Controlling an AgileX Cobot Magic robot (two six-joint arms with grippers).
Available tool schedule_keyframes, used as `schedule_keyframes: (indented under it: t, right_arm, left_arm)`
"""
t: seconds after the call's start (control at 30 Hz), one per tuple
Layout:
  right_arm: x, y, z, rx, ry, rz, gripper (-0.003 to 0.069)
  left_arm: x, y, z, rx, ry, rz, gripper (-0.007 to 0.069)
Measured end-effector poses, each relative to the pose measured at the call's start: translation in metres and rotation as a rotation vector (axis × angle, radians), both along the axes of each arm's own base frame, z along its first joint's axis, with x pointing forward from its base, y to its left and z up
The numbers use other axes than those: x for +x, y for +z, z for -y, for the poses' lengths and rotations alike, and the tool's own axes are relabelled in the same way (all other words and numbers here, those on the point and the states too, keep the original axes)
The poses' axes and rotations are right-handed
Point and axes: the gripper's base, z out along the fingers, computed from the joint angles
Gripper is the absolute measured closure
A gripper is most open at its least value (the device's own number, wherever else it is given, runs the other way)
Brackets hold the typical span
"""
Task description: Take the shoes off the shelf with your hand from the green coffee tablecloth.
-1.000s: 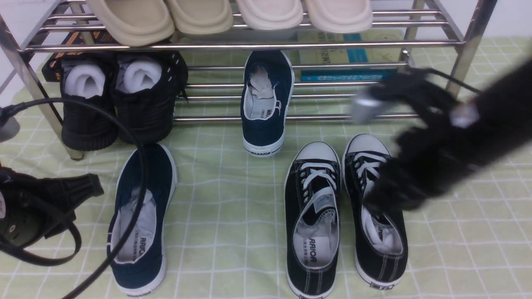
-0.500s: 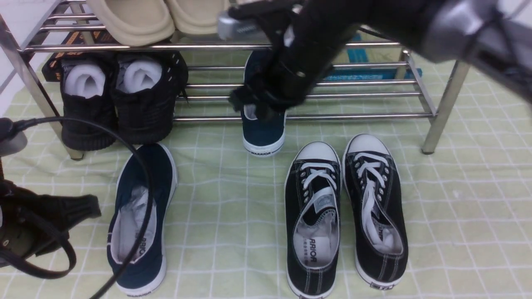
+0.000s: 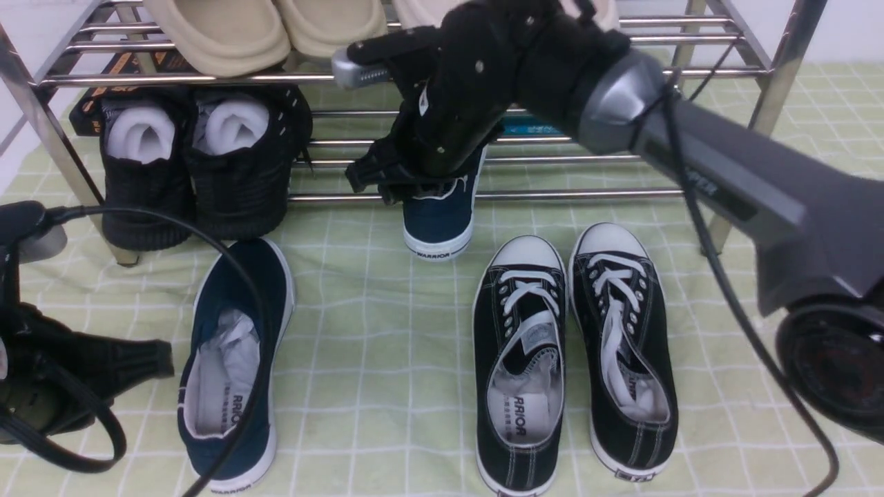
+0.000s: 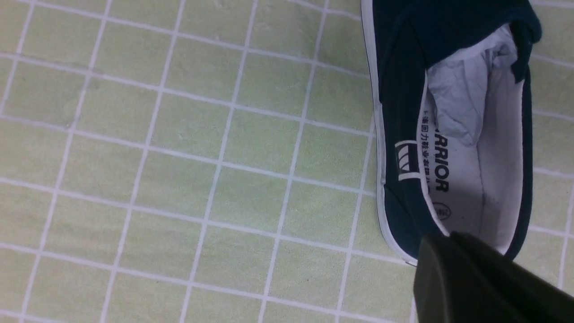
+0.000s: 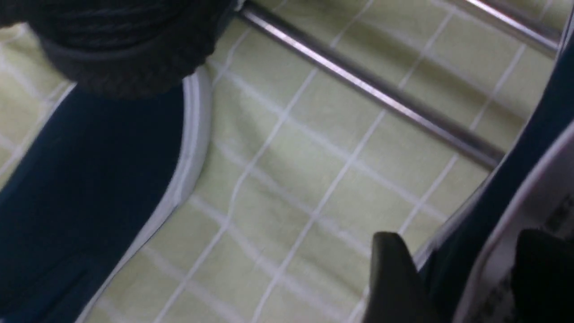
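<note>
Since one shoe (image 3: 214,304) already lies on the cloth (image 3: 387,331), the right claw (image 3: 387,185) straddles the wall of its mate (image 3: 438,224) on the shelf (image 3: 552,195), spread to clamp; the left claw (image 3: 148,355) sits clenched, empty.

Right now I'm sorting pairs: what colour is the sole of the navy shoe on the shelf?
White sole, clearest in the front view.
</note>
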Motion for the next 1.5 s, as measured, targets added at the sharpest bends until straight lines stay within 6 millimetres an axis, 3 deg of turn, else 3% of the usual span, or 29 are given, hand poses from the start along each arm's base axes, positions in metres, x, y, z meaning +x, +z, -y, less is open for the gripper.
schedule_keyframes:
  t: [0.13, 0.23, 0.3, 0.33, 0.4, 0.57, 0.73, 0.87, 1.0, 1.1, 1.2, 1.3, 1.4, 1.5]
  right_arm:
    - [0.004, -0.009, -0.001, -0.014, -0.002, 0.013, 0.0284]
    - [0.005, -0.013, -0.002, -0.012, -0.002, 0.006, 0.0386]
    - [0.003, -0.012, -0.003, -0.014, 0.0, -0.012, 0.0567]
    - [0.001, -0.011, -0.002, -0.02, 0.002, -0.027, 0.0613]
    - [-0.001, -0.007, -0.001, -0.027, 0.004, -0.046, 0.0633]
    - [-0.022, 0.022, 0.013, -0.05, 0.025, -0.169, 0.0634]
    - [-0.046, 0.068, 0.022, 0.02, 0.055, -0.176, 0.0634]
    - [-0.065, 0.087, 0.032, 0.045, 0.063, -0.194, 0.0634]
    - [-0.084, 0.082, 0.044, 0.008, 0.063, -0.252, 0.0634]
    - [-0.111, 0.074, 0.045, -0.042, 0.095, -0.303, 0.0634]
    - [-0.133, 0.068, 0.036, -0.075, 0.142, -0.325, 0.0634]
    - [-0.163, 0.065, 0.014, -0.109, 0.21, -0.326, 0.0634]
    - [-0.179, 0.062, -0.004, -0.102, 0.215, -0.304, 0.0634]
    - [-0.18, 0.057, -0.014, -0.075, 0.178, -0.279, 0.0634]
  left_arm:
    - [0.0, 0.0, 0.0, 0.002, 0.001, -0.004, 0.0624]
    - [0.0, 0.0, 0.0, 0.003, 0.001, -0.005, 0.0624]
    - [-0.001, 0.0, 0.0, 0.002, 0.002, -0.008, 0.0624]
    - [-0.001, 0.0, 0.0, 0.002, 0.002, -0.007, 0.0624]
    - [-0.001, 0.0, 0.0, 0.002, 0.002, -0.007, 0.0624]
    - [-0.001, 0.0, 0.0, 0.003, 0.002, -0.008, 0.062]
    - [0.0, 0.0, -0.001, 0.015, 0.0, -0.005, 0.062]
    - [-0.001, -0.001, -0.002, 0.024, 0.002, -0.012, 0.0615]
    - [-0.001, -0.001, -0.002, 0.026, 0.004, -0.017, 0.0613]
    - [-0.001, -0.001, -0.002, 0.026, 0.004, -0.017, 0.0609]
    - [-0.001, -0.001, -0.002, 0.027, 0.004, -0.018, 0.0608]
    - [-0.001, -0.001, -0.003, 0.031, 0.004, -0.016, 0.0605]
    - [-0.001, -0.001, -0.003, 0.031, 0.004, -0.016, 0.0603]
    - [-0.001, -0.001, -0.003, 0.032, 0.003, -0.016, 0.06]
